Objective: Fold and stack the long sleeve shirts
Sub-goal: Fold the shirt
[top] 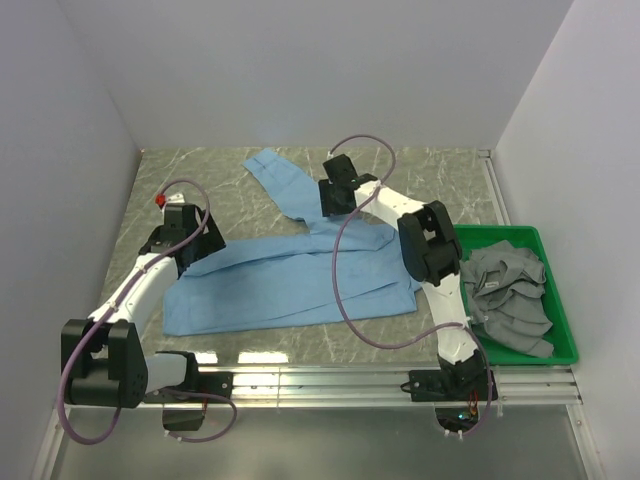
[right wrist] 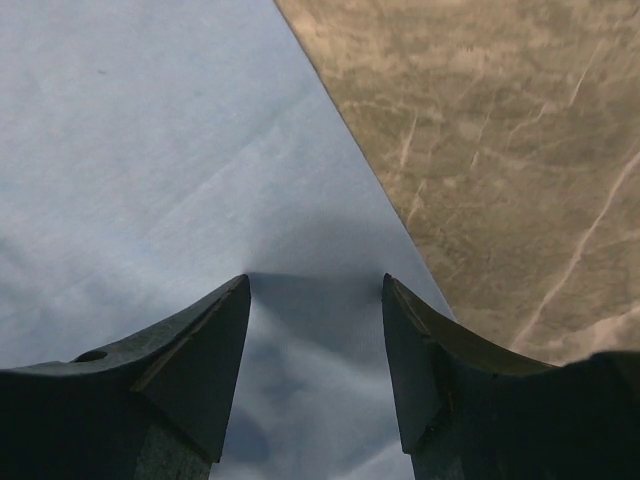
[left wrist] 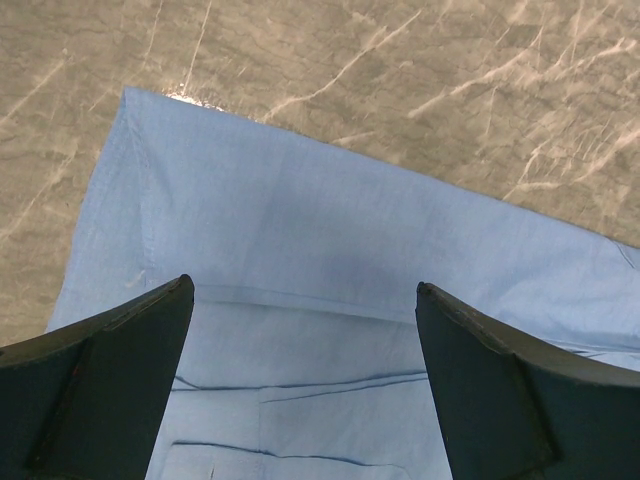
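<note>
Blue shirt (top: 290, 285) spread flat on bench (top: 200, 180), one sleeve stretched toward far side.

Left pincer (left wrist: 302, 290) above shirt's left end. Fingers wide apart, nothing between. Cloth beneath and ahead of it, cloth edge further ahead, bare bench beyond.

Right pincer (right wrist: 315, 282) above sleeve near where it joins body. Fingers apart, empty. Cloth beneath and to its left, bench to its right. Contact with cloth: cannot tell.

Green tray (top: 563, 330) well right of right pincer, grey cloths (top: 510, 290) heaped inside.
</note>
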